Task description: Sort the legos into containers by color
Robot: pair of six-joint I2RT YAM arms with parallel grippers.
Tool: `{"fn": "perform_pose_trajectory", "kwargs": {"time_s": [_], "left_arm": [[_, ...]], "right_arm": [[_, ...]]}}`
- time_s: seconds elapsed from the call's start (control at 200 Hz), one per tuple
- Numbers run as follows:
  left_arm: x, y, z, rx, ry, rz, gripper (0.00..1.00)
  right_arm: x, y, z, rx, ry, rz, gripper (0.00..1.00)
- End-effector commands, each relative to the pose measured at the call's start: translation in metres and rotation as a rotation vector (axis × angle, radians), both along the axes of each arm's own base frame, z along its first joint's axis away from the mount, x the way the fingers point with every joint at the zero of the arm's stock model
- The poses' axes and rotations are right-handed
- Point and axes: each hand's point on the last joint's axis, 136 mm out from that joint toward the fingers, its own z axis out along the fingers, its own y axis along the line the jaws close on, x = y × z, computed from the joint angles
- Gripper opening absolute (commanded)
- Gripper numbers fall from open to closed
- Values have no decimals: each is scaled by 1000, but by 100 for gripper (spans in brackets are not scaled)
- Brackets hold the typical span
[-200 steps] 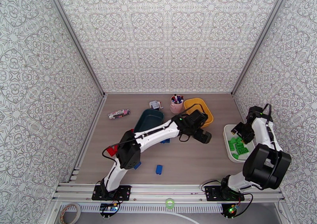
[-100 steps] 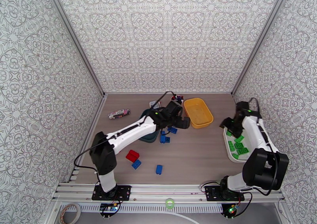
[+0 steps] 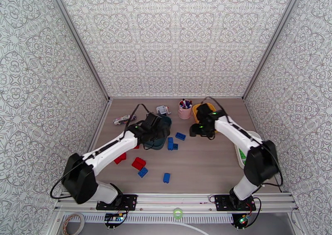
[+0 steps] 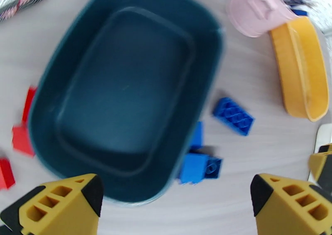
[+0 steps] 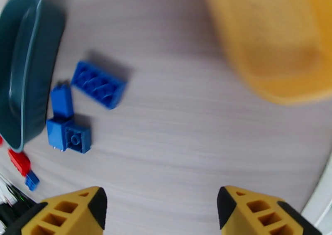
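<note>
**A:** Left side first. Where's the left gripper (image 4: 174, 209)?

**B:** It hangs over the dark teal rounded plastic tray (image 4: 207, 40). Jaws are spread wide with nothing between them. The tray is bare inside. Small red studded bricks (image 4: 20, 138) lie just off its left rim.

**A:** Blue ones?

**B:** A clump of small blue studded bricks (image 4: 199, 165) sits against the teal tray's right wall, just ahead of those jaws. Further right, apart from the clump, the long blue two-row brick (image 5: 98, 84) lies alone on the wooden table (image 3: 199, 161).

**A:** Who's nearer that one?

**B:** The right gripper (image 5: 164, 213), I'd say. The top view puts it just right of the brick, between it and the shallow yellow plastic tray (image 5: 274, 45). Also gaping, also empty.

**A:** Bearing and axis?

**B:** In the right wrist view the brick is ahead and to the left of the jaws. Its long axis runs diagonally, upper left to lower right, so it isn't square to the opening. My read: the wrist has to shift left and rotate so the fingers close across the short side.

**A:** Rest?

**B:** The white plastic tray (image 3: 239, 146) is at far right, mostly behind the right arm (image 3: 232, 130), so its contents are hard to read. Two stray blue bricks (image 3: 166, 177) lie nearer the bases.
</note>
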Motion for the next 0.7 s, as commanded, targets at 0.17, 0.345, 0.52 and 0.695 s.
{"fn": "perform_pose_trajectory", "kwargs": {"time_s": [0.17, 0.345, 0.52, 0.695], "left_arm": [[-37, 48, -13, -70, 31, 172, 99], [-50, 56, -18, -94, 38, 190, 99], [-57, 52, -25, -96, 60, 180, 99], [-53, 46, -25, -100, 64, 158, 99]], "right_arm": [[10, 34, -35, -74, 59, 160, 77], [17, 37, -54, -118, 83, 201, 78], [23, 48, -66, -167, 88, 256, 78], [36, 50, -72, -202, 83, 229, 76]]}}
